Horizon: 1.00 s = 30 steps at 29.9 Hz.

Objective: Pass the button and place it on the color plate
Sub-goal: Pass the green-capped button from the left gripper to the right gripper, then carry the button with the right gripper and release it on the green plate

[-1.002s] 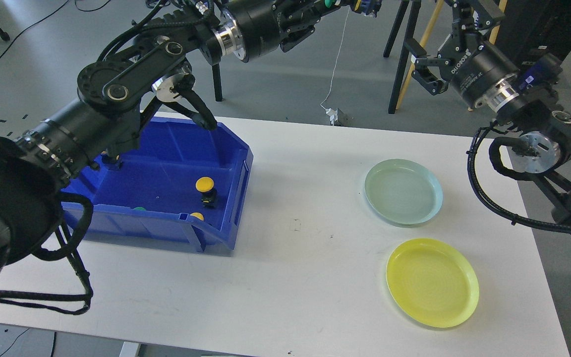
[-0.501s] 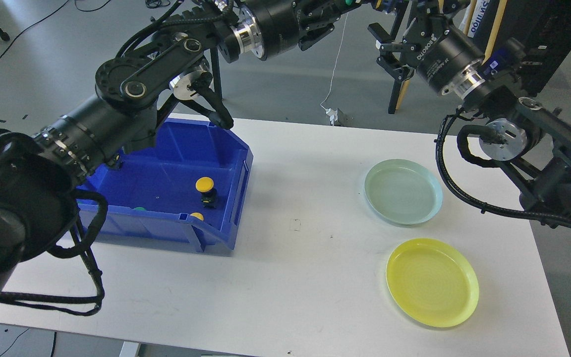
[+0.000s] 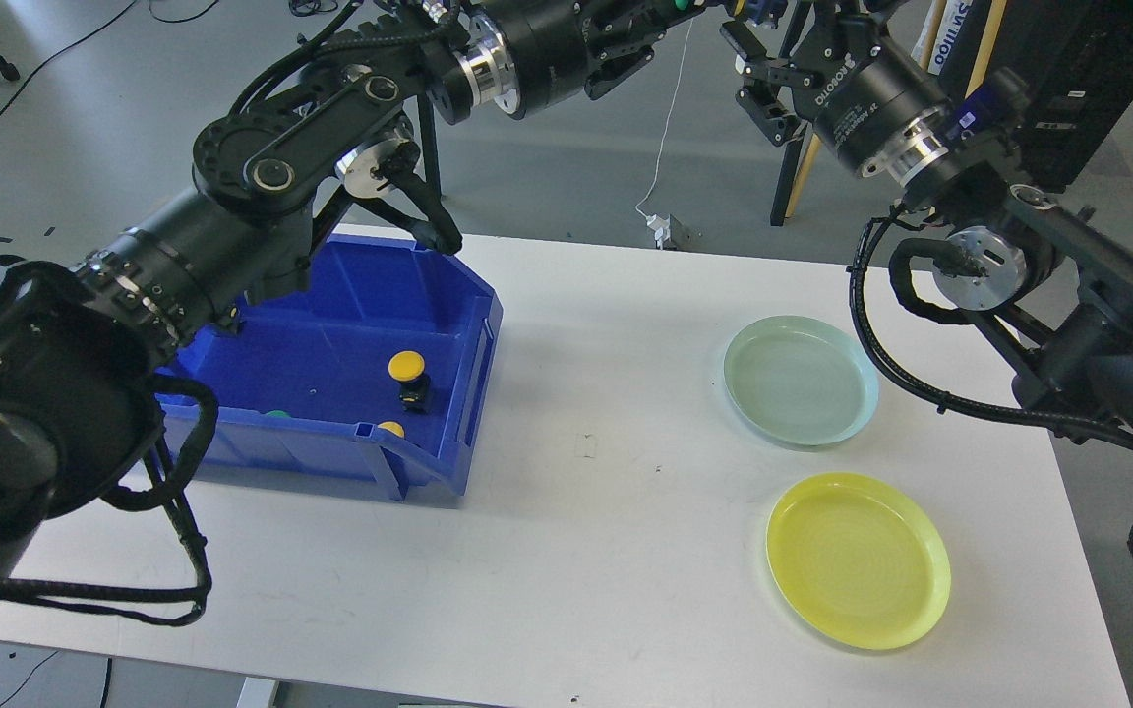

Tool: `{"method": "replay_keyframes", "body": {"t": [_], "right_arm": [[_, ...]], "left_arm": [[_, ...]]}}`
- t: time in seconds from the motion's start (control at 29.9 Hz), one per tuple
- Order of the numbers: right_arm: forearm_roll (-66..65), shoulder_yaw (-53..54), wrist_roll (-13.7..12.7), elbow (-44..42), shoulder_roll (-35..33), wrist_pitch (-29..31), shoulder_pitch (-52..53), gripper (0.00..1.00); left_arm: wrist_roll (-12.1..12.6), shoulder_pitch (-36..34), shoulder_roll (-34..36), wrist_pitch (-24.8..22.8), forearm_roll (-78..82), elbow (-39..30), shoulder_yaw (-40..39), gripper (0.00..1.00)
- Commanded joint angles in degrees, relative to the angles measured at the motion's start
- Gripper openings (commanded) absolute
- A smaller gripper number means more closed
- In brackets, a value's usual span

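Handover is happening up top: left gripper (image 3: pixel 689 8) is holding a green button (image 3: pixel 682 5), right gripper (image 3: pixel 753 69) is waiting with fingers spread beside it. Both plates (image 3: pixel 801 380) are sitting empty; transfer and placing remain.

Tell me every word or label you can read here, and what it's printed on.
"ROBOTIQ", white letters, seen at a slant, on the black body of the right gripper.
Smaller white print beside it: too small to read.
Blue lettering on a white sign behind that arm: cut off, unreadable.
Blue bin, plates, table: no text visible.
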Motion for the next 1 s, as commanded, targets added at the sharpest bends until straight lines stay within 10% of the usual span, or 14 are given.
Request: {"method": "replay_keyframes", "body": {"t": [0.0,0.4,0.67,0.8,0.97], "right_arm": [[-0.2,-0.2,-0.1,-0.1,0.1,0.4,0.6,0.75],[-0.4,-2.1,-1.8,-0.2,0.4,1.0,0.9,0.22],[-0.9,-2.2,-1.8,-0.2,0.4,1.0,1.3,0.12],[-0.9,-2.1,-1.7,-0.9,0.2,1.0,1.4,0.12],[-1.0,-2.2,-1.8,-1.0,-0.3,1.0,1.6,0.12]], "left_arm": [[0.0,0.0,0.0,0.0,0.0,0.0,-0.1,0.24],[-0.1,0.2,0.1,0.0,-0.1,0.0,-0.3,0.23],[-0.1,0.2,0.2,0.0,-0.2,0.0,-0.3,0.25],[0.0,0.3,0.1,0.0,-0.1,0.7,-0.4,0.81],[0.1,0.2,0.2,0.0,0.3,1.8,0.3,0.95]]}}
